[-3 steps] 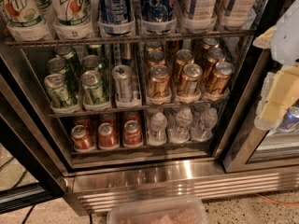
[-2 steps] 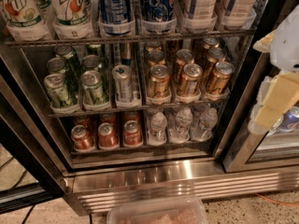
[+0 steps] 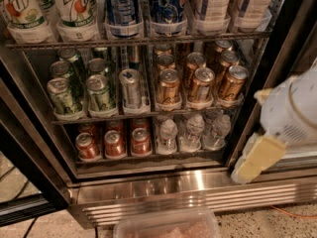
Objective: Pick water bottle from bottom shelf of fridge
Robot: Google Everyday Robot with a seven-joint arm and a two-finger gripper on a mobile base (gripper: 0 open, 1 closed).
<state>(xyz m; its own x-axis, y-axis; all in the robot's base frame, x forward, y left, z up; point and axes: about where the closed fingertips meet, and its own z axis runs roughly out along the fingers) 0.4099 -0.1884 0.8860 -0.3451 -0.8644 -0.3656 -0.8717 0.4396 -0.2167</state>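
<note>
Water bottles (image 3: pixel 193 131), three of them side by side, stand upright on the right half of the bottom shelf (image 3: pixel 148 158) of the fridge (image 3: pixel 198 192). Each is clear and ribbed with a pale cap, and each sits in its own clear lane tray at the front of the rack. To their left on the same shelf stand red cans (image 3: pixel 114 143), three across at the front with more behind.

The gripper (image 3: pixel 255 160) hangs outside the cabinet at the right of the scene, in front of the black door edge and well apart from the bottles. Its white body sits above a cream-coloured part that slants down and to the left, ending just above the steel base grille. Whether it is set wide or narrow cannot be told from this angle, and nothing is seen in its hold.

On the rack above, green cans (image 3: pixel 62 95) fill the left, a silver can (image 3: pixel 130 86) stands in the middle lane, and gold cans (image 3: pixel 198 83) fill the right. The top rack holds 7UP bottles (image 3: pixel 74 4), blue-labelled bottles (image 3: pixel 121 4) and white bottles (image 3: pixel 213 4). On the near floor, below the grille, lies a clear plastic container (image 3: pixel 168 227).
</note>
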